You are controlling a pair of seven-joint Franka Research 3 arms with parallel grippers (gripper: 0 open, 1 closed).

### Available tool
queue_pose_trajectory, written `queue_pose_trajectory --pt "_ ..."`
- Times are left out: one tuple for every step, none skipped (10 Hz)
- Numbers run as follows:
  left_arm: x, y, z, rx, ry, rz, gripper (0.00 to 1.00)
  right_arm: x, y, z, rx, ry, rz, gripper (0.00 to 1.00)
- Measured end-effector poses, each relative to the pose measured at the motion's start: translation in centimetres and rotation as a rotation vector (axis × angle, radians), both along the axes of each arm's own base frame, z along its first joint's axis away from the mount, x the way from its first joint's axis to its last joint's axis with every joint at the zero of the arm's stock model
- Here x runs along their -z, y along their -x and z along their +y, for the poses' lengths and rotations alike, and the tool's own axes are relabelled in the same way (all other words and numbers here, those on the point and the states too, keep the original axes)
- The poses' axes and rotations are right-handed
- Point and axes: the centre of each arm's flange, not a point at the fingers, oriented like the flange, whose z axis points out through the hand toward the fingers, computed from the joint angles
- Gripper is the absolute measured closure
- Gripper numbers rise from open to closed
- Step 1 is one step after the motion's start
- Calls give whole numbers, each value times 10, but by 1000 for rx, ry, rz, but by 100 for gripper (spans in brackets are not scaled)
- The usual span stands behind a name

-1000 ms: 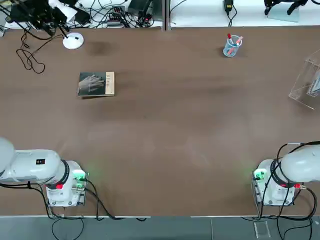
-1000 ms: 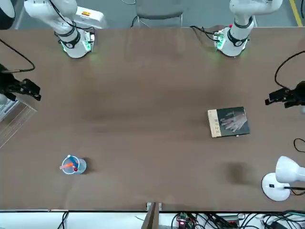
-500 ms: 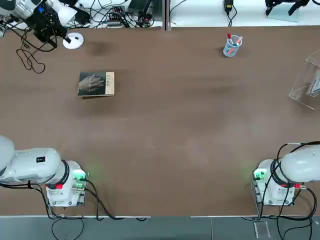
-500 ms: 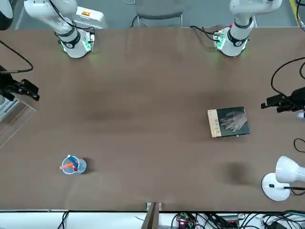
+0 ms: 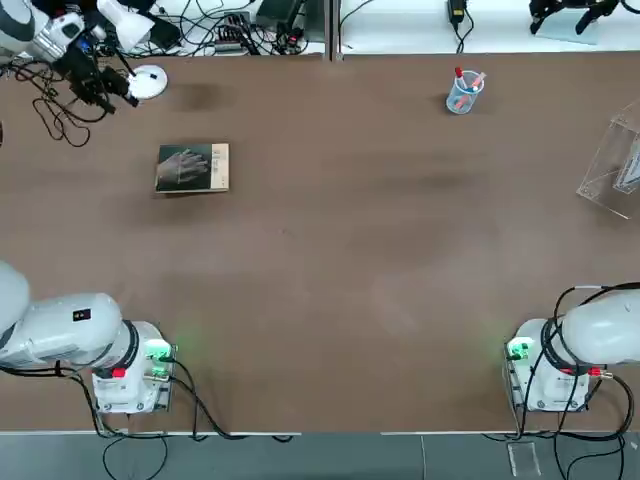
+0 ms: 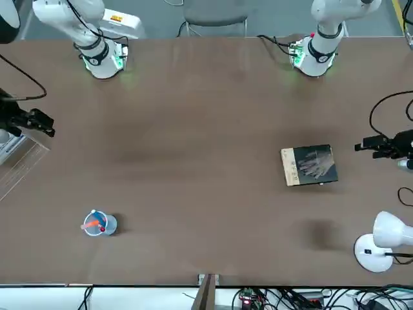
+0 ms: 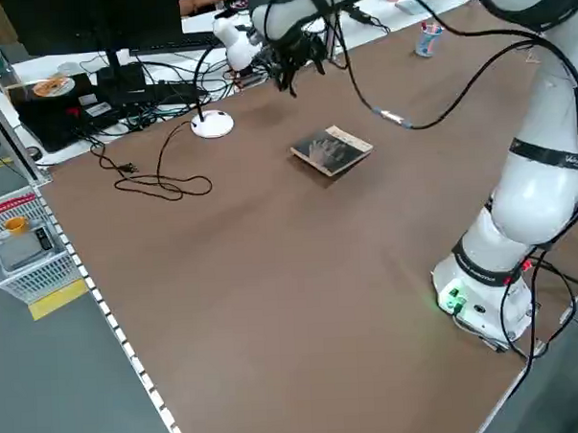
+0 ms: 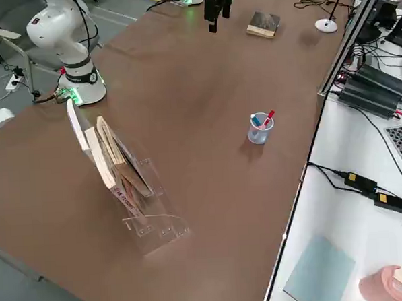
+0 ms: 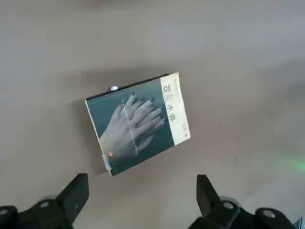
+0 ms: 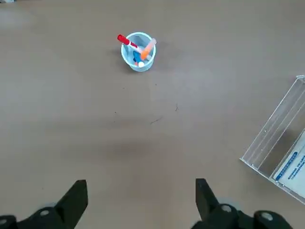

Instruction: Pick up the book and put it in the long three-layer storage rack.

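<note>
Flat on the desk (image 5: 330, 280), left-hand half: one book (image 5: 190, 168). Left gripper (image 9: 143, 200), fingers spread, empty, above it; I should square them to its edges before descending. Right gripper (image 10: 142, 202): parked near the rack (image 8: 151, 220), fingers apart.

So there's this small pale-blue translucent cup (image 5: 462, 95) standing upright on the brown counter (image 5: 330, 250), and it's got red, blue and orange-pink markers (image 10: 128, 42) leaning in it. Way over from the cup, near the counter's same long edge, sits a white round-based desk lamp (image 6: 372, 253). Loose black cable (image 7: 163, 184) is bunched right near that lamp too, kinda tangled.
</note>
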Motion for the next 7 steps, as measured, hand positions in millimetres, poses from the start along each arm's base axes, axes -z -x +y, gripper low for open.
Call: queue_pose_trajectory --pt "12 2 7 3 15 1 1 1 0 0 0 0 2 0" --pt "24 4 14 12 37 -1 1 2 0 0 0 0 4 0" --pt "37 5 22 20 66 -6 1 2 0 0 0 1 4 0" --pt "50 6 30 22 93 -10 1 2 0 0 0 1 5 0" --pt "63 7 39 25 112 -10 1 2 0 0 0 1 5 0" --pt "75 9 48 29 128 -10 1 2 0 0 0 1 5 0" --pt "86 10 54 34 149 -12 1 2 0 0 0 1 5 0"
